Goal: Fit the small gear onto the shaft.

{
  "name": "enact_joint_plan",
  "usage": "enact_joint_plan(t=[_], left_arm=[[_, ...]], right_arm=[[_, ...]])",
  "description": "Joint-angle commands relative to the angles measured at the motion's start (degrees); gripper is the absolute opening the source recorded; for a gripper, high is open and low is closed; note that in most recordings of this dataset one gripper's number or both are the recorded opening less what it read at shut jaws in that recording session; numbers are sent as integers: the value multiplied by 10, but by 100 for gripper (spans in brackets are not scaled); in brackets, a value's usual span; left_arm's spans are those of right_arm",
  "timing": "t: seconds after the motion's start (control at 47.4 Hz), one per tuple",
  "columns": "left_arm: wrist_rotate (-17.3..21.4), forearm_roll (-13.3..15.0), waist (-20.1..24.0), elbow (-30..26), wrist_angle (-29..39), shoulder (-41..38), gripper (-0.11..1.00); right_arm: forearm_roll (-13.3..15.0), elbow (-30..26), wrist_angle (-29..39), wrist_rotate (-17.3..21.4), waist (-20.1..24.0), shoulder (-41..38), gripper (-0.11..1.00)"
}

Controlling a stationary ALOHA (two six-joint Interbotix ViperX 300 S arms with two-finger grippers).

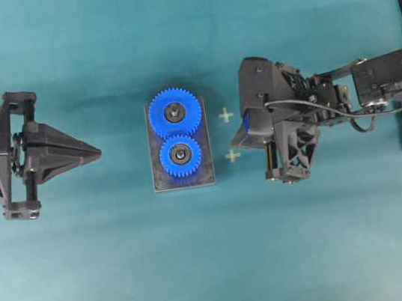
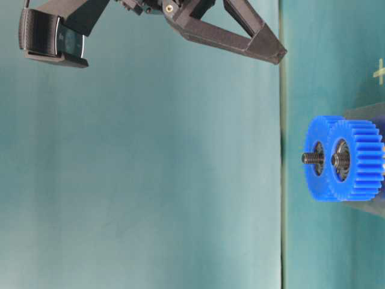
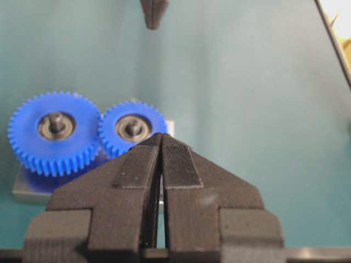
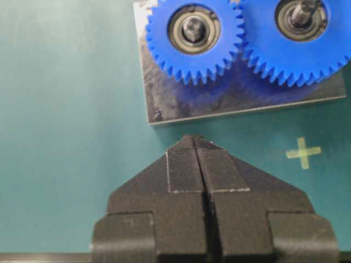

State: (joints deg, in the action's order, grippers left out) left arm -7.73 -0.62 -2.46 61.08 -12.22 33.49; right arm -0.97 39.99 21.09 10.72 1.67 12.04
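- We see the small gear (image 1: 180, 154) seated on the shaft (image 1: 180, 153), whose metal tip shows through the silver bearing at the gear's centre.
- Its teeth mesh with those of the large gear (image 1: 175, 113) just beside it, and both sit on the dark plate (image 1: 208, 166) in the middle of the teal table (image 1: 113, 269).
- From table level the small gear (image 2: 356, 160) stands nearer the camera, and the threaded end of the other pin (image 2: 311, 158) pokes out of the large gear (image 2: 317, 158) behind it.
- The left gripper (image 1: 98, 152) has its fingers pressed together with nothing between them — it points toward the plate and stands well apart from it.
- In its own wrist view the closed tip (image 3: 161, 136) lines up in front of the small gear (image 3: 132, 129), with the large gear (image 3: 55, 131) to the left.
- The right gripper (image 4: 194, 140) is also closed on nothing; its tip sits just short of the plate's near edge (image 4: 230, 107) without touching it.
- In the overhead view the right arm's wrist (image 1: 280, 120) is right of the plate, near two pale cross marks (image 1: 226, 116) on the table — one cross (image 4: 303, 152) also shows in the right wrist view.
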Motion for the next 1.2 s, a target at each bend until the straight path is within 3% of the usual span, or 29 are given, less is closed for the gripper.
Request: enact_joint_plan(t=[0.0,0.507,0.844,1.182], left_arm=[[-1,-2,-4,-4,-20,4,0],[3,-2,-6,-1,-25,1,0],[1,-2,-6,2,-25,3,0],[0,-3,-5,2,-25,0,0]], right_arm=[[-1,-4,-4,-5,-1,8,-2],[-4,-4,-13,-4,-21,4,-2],[-8,11,-98,-4,-22,0,-2],[-24,12,-82,-4,-25,-17,-2]])
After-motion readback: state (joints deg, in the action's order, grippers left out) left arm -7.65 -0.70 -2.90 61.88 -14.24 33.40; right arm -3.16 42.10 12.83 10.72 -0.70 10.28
